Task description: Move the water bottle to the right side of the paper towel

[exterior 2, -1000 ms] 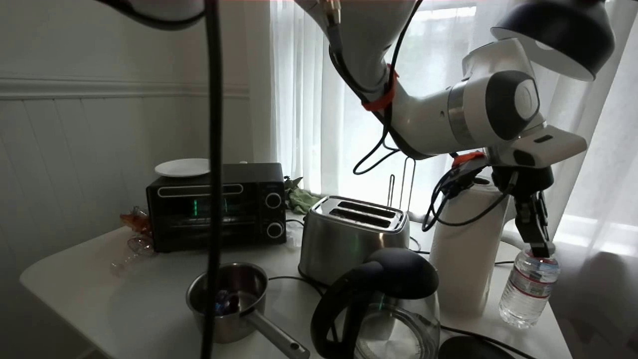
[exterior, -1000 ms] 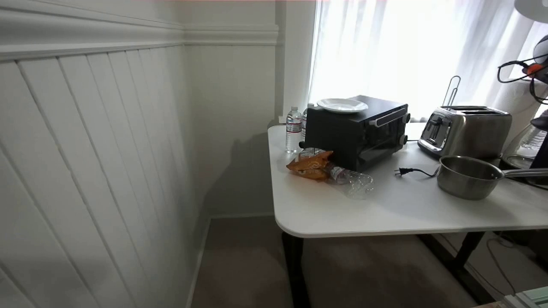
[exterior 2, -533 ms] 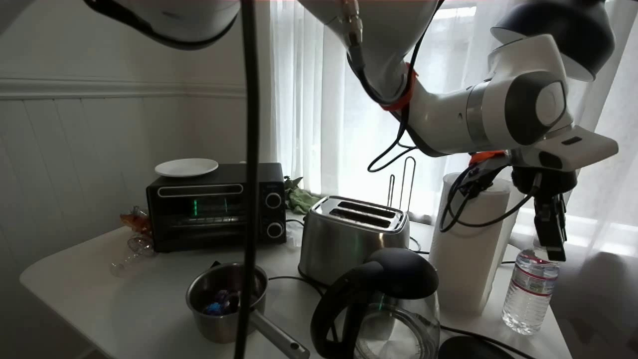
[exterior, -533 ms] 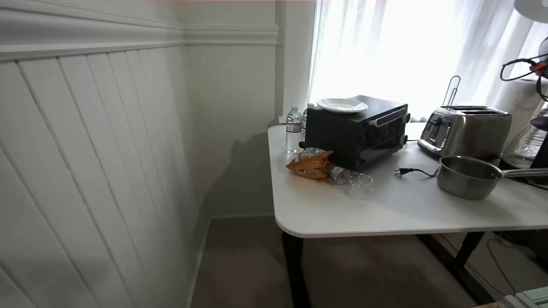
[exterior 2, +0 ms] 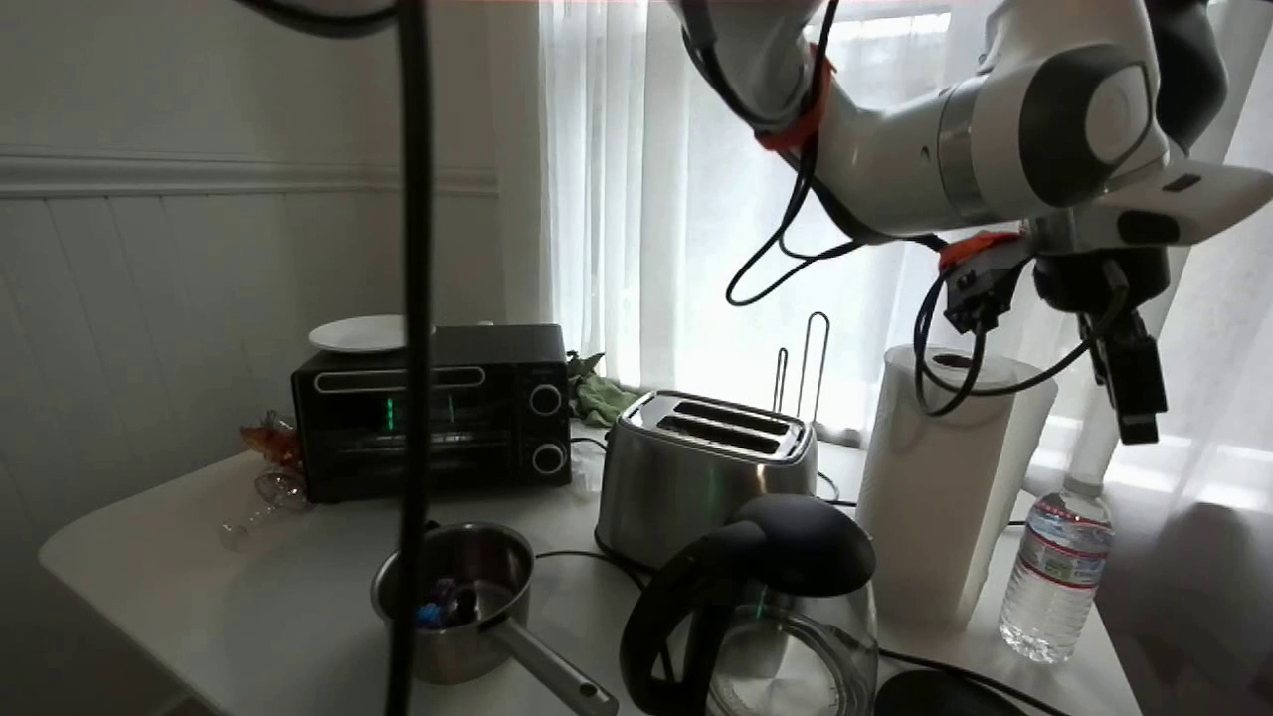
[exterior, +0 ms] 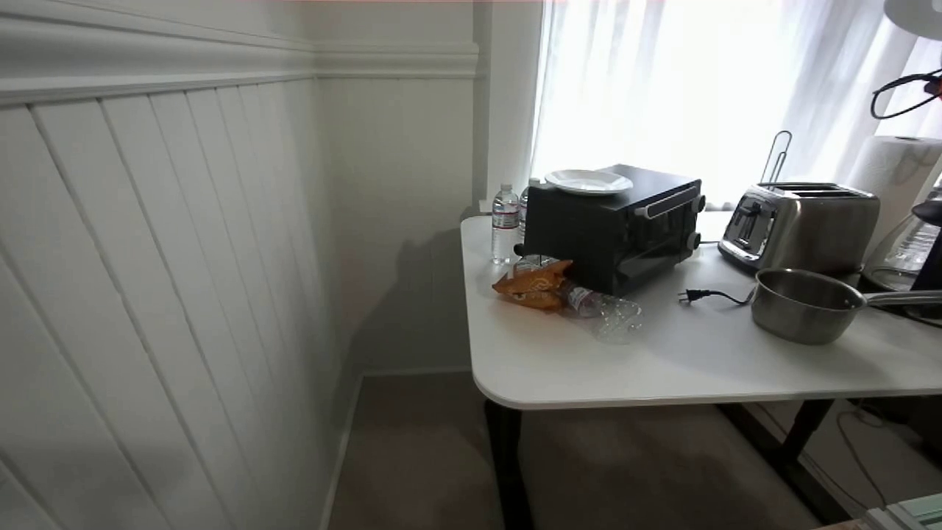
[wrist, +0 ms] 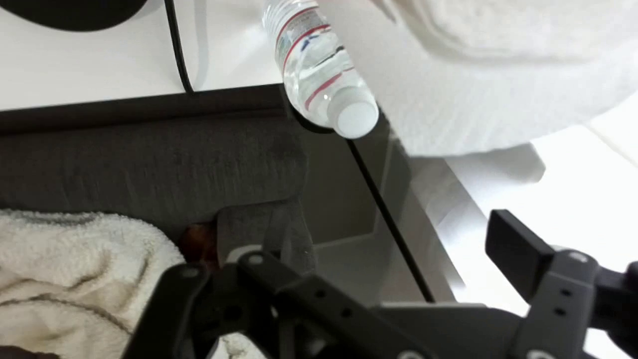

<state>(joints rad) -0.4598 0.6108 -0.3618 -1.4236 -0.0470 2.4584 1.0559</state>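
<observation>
The clear water bottle (exterior 2: 1059, 577) with its red-striped label stands upright on the table, just right of the white paper towel (exterior 2: 930, 497) in an exterior view. Its white cap (wrist: 355, 117) shows near the top middle of the wrist view, beside the roll (wrist: 478, 75). My gripper (exterior 2: 1129, 398) hangs above and slightly right of the bottle, clear of it. In the wrist view the jaws stand wide apart with nothing between them; one dark pad (wrist: 518, 254) shows at the right.
A glass kettle (exterior 2: 786, 656) with a black handle and a silver toaster (exterior 2: 711, 477) stand left of the roll. Farther left are a saucepan (exterior 2: 467, 636) and a black oven (exterior 2: 438, 408). The bottle is close to the table edge (wrist: 99, 102). A cable hangs from my wrist before the roll.
The gripper held the bottle's top a second ago. It has since opened, let go, shifted right and risen off the bottle. The bottle, slightly tilted before, now stands straighter.
</observation>
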